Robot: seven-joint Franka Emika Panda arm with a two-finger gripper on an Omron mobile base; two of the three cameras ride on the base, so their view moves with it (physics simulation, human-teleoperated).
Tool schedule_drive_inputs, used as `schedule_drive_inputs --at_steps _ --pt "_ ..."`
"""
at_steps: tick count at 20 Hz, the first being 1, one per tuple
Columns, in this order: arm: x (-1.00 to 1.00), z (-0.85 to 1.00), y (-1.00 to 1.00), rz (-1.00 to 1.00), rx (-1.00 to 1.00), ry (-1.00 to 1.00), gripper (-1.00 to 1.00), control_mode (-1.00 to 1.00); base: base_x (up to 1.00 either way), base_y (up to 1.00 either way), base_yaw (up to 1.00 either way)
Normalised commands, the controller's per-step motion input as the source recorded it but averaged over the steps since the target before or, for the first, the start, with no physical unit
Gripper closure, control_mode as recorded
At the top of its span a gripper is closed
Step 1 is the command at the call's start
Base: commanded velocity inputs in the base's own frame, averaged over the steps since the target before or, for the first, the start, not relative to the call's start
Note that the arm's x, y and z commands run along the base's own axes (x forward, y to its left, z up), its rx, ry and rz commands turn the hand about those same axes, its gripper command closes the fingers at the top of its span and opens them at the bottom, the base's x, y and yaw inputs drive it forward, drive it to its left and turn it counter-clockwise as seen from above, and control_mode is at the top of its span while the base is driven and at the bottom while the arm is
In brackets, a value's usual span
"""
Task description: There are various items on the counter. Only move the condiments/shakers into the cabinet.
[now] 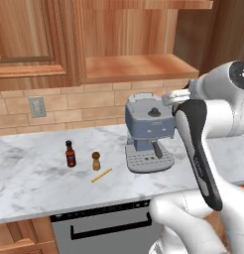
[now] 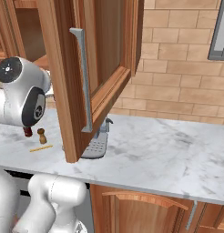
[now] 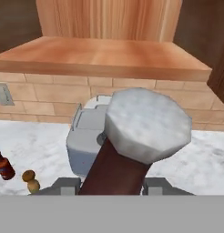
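Closest in the hand view, the dark brown glass bottle (image 3: pixel 127 150) with its grey cap fills the centre, pinched by the gripper (image 3: pixel 109 186). In the left base view, on the tabletop (image 1: pixel 34 173) at centre left stand the sauce bottle (image 1: pixel 70 154), then the pepper shaker (image 1: pixel 96 160), the yellow stick (image 1: pixel 101 175), and the coffee machine (image 1: pixel 146 131). Above it, the cabinet (image 1: pixel 136 67) sits open.

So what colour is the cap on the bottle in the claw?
Speckled silver-grey cap on the dark brown bottle; hand view shows it best.
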Motion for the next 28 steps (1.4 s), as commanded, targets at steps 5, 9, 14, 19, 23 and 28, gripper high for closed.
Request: schedule_drive_inputs --at_steps 5,9,14,19,23,28 --pt "0.00 0.63 0.27 0.23 -0.11 -0.01 1.00 -1.00 0.00 0.00 0.00" --pt "0.19 -0.12 0.00 0.00 -0.07 -0.02 1.00 -1.00 0.00 0.00 0.00" --pt "0.51 0.00 -0.10 0.00 -0.03 -0.07 1.00 -1.00 0.00 0.00 0.00" --pt "0.34 0.00 -0.14 0.01 -0.03 -0.13 1.00 -1.00 0.00 0.00 0.00" --pt "0.13 0.00 -0.12 0.01 -0.06 -0.23 1.00 -1.00 0.00 0.00 0.00" --pt "0.41 0.00 -0.14 0.00 0.00 -0.02 1.00 -1.00 0.00 0.00 0.00"
